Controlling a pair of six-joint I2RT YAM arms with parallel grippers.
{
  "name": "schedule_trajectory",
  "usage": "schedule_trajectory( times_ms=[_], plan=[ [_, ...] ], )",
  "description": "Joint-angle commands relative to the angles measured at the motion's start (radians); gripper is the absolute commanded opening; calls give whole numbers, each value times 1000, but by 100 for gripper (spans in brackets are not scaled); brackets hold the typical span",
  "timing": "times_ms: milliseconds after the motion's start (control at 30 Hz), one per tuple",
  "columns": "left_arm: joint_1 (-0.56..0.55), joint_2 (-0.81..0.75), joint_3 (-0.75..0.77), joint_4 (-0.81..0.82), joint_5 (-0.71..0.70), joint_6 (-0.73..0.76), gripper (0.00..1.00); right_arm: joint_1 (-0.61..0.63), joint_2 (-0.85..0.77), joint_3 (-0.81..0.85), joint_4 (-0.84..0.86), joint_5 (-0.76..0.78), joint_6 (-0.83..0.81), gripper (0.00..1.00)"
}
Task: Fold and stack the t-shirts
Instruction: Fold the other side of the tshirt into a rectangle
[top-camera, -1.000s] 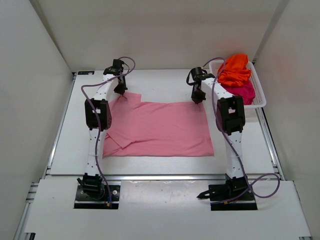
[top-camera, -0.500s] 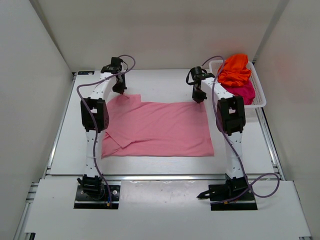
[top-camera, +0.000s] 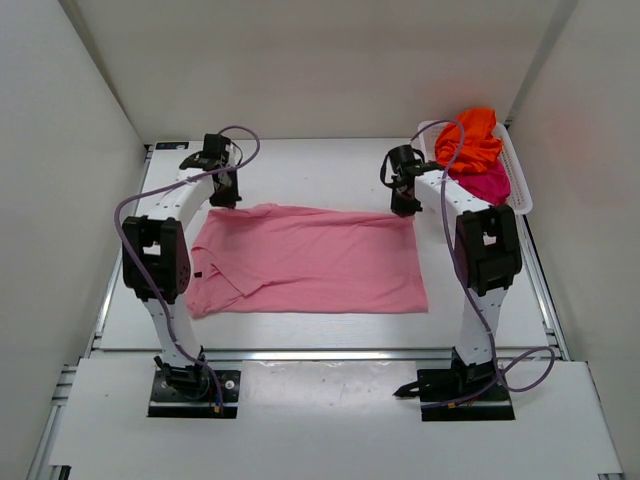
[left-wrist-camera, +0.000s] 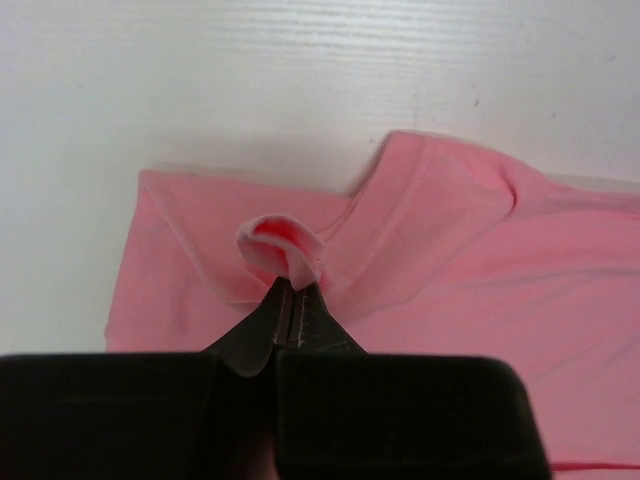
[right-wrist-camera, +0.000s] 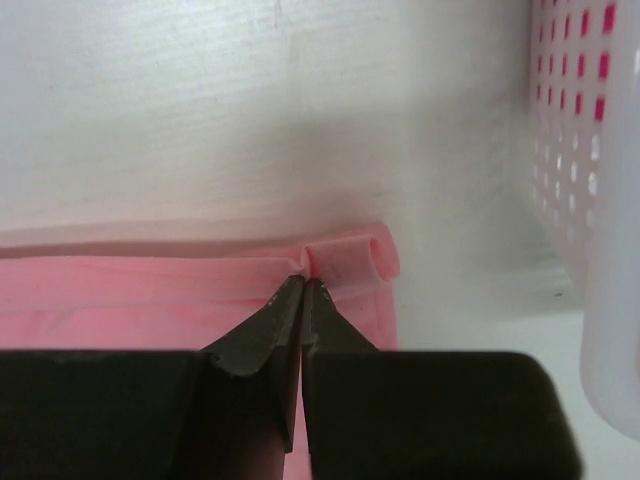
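Note:
The light pink t-shirt (top-camera: 310, 258) lies spread on the table's middle. My left gripper (top-camera: 222, 195) is shut on its far left corner, pinching a puckered fold (left-wrist-camera: 283, 250). My right gripper (top-camera: 405, 204) is shut on its far right corner, where the hem curls (right-wrist-camera: 350, 258). The bright orange t-shirt (top-camera: 468, 140) and the deep magenta t-shirt (top-camera: 485, 184) lie bunched in the white mesh basket (top-camera: 520, 196) at the far right.
The basket's mesh wall (right-wrist-camera: 590, 150) stands close to the right of my right gripper. White walls enclose the table on three sides. A folded sleeve (top-camera: 225, 285) lies at the pink shirt's near left.
The left gripper has moved left and slightly toward the near side with the pink shirt's far edge; the far left sleeve corner has been pulled in and the shirt lies flatter and shifted left.

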Motion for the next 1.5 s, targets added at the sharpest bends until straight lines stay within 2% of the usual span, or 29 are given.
schedule_trajectory(
  times_ms=[0, 300, 667, 967, 1467],
  plan=[
    [-7, -105, -98, 49, -19, 3, 0, -10, -84, -90, 70, -14, 4, 0],
    [3, -328, -322, 75, -49, 1, 0, 28, -265, -327, 163, -22, 16, 0],
    [2, -467, -494, 93, -88, -3, 0, 33, -472, -581, 242, -42, 54, 0],
    [2, -524, -561, 69, -93, -34, 0, 39, -540, -661, 249, -57, 63, 0],
    [11, -628, -672, 46, -92, -40, 0, 61, -563, -729, 251, -80, 76, 0]
  ],
)
